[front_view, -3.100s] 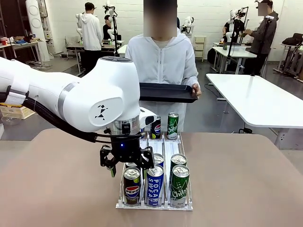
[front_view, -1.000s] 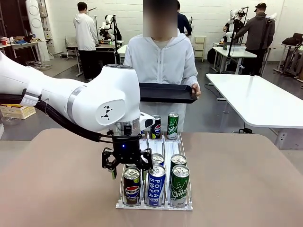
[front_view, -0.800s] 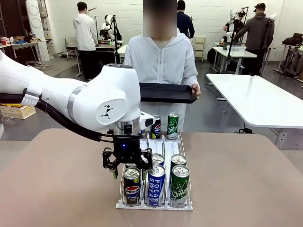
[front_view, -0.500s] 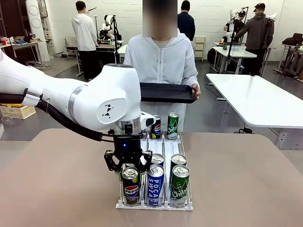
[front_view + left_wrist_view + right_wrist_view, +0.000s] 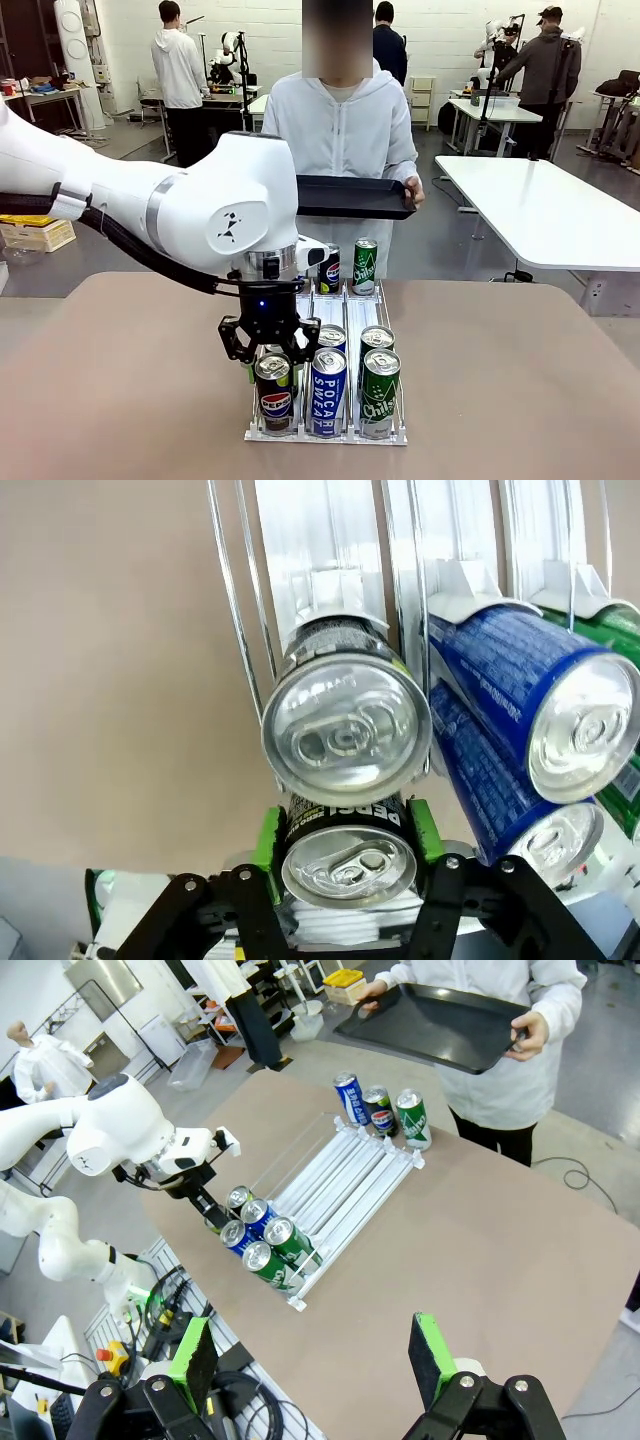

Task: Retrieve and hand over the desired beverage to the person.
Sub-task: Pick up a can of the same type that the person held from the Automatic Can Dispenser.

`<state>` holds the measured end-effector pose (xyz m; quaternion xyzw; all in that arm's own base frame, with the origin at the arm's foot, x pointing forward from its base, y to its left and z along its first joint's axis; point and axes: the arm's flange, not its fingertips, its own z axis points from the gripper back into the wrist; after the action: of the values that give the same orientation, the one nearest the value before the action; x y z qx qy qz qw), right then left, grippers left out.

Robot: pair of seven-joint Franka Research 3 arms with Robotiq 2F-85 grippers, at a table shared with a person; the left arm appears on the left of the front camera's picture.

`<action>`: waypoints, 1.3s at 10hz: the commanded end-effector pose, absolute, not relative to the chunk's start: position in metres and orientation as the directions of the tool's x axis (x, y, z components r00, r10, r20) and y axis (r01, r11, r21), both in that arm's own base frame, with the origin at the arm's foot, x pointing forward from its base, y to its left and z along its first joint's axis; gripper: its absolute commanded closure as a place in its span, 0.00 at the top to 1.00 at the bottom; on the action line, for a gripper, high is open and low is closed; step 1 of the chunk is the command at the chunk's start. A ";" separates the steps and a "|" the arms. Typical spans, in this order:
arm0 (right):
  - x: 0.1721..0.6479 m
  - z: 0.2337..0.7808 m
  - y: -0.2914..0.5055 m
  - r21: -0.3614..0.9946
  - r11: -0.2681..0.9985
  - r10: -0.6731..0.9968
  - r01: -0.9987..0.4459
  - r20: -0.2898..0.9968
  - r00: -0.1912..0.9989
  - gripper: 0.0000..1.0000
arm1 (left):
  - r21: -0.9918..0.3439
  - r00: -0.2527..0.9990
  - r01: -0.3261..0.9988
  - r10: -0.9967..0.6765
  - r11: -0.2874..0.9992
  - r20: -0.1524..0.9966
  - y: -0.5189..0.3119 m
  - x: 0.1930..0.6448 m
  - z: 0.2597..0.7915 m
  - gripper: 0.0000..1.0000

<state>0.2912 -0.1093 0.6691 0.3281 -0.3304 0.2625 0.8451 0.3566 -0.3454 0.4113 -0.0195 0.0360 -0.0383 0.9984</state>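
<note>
1. The left gripper (image 5: 272, 352) is pinched on a Pepsi can (image 5: 273, 393). In the left wrist view its green pads (image 5: 268, 842) press on opposite sides of the can, just under the rim.
2. The Pepsi can stands at the near end of the left lane of a three-lane wire rack (image 5: 330, 436) on the brown table (image 5: 520, 380). A Pocari Sweat can (image 5: 327, 390) is just beside it, with a green can (image 5: 380, 392) in the right lane.
3. From the front, the gripper's black linkage is behind the can's top. The left wrist view looks straight down on the lid and the "PEPSI ZERO" print. It also shows a second dark can (image 5: 345, 735) just behind in the same lane; whether the two touch cannot be told.
4. At the rack's far end the front view shows a far Pepsi can (image 5: 329, 270) and a far green can (image 5: 365, 265), and the arm covers the left lane there. The right wrist view, from high up, shows a blue can (image 5: 347, 1095) in that spot.
5. The right gripper (image 5: 313, 1360) is spread wide with nothing between its pads, well above the table.
6. The person (image 5: 340, 130) stands at the far side holding a black tray (image 5: 355, 195). The front view shows one hand (image 5: 415, 192) on its edge; the right wrist view shows both.
</note>
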 end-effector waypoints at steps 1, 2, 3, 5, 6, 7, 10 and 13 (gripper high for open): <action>0.292 0.670 -0.109 0.387 0.624 0.219 -0.679 0.747 0.627 1.00 | -0.026 0.979 0.170 -0.172 0.985 -0.114 -0.341 0.343 0.478 0.00; 0.292 0.670 -0.109 0.387 0.624 0.219 -0.679 0.747 0.627 1.00 | -0.046 0.981 0.190 -0.192 0.981 -0.028 -0.335 0.333 0.537 0.00; 0.292 0.670 -0.109 0.387 0.624 0.219 -0.679 0.747 0.627 1.00 | -0.049 0.979 0.200 -0.198 0.979 0.047 -0.333 0.330 0.582 0.00; 0.292 0.670 -0.109 0.387 0.624 0.219 -0.679 0.747 0.627 1.00 | -0.005 0.969 0.244 -0.244 0.970 0.030 -0.339 0.338 0.652 0.00; 0.292 0.670 -0.109 0.387 0.624 0.219 -0.679 0.747 0.627 1.00 | -0.007 0.970 0.236 -0.235 0.972 0.069 -0.344 0.348 0.682 0.00; 0.292 0.670 -0.109 0.387 0.624 0.219 -0.679 0.747 0.627 1.00 | -0.037 0.964 0.244 -0.239 0.969 0.116 -0.349 0.358 0.701 0.00; 0.292 0.670 -0.109 0.387 0.624 0.219 -0.679 0.747 0.627 1.00 | -0.033 0.948 0.278 -0.269 0.960 0.170 -0.377 0.403 0.722 0.00; 0.292 0.670 -0.109 0.387 0.624 0.219 -0.679 0.747 0.627 1.00 | -0.034 0.941 0.302 -0.292 0.953 0.168 -0.393 0.437 0.714 0.00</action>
<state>0.2908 -0.1100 0.6692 0.3277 -0.3302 0.2617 0.8457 0.4305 -0.3881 0.6985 -0.0372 -0.0772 -0.1472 0.9854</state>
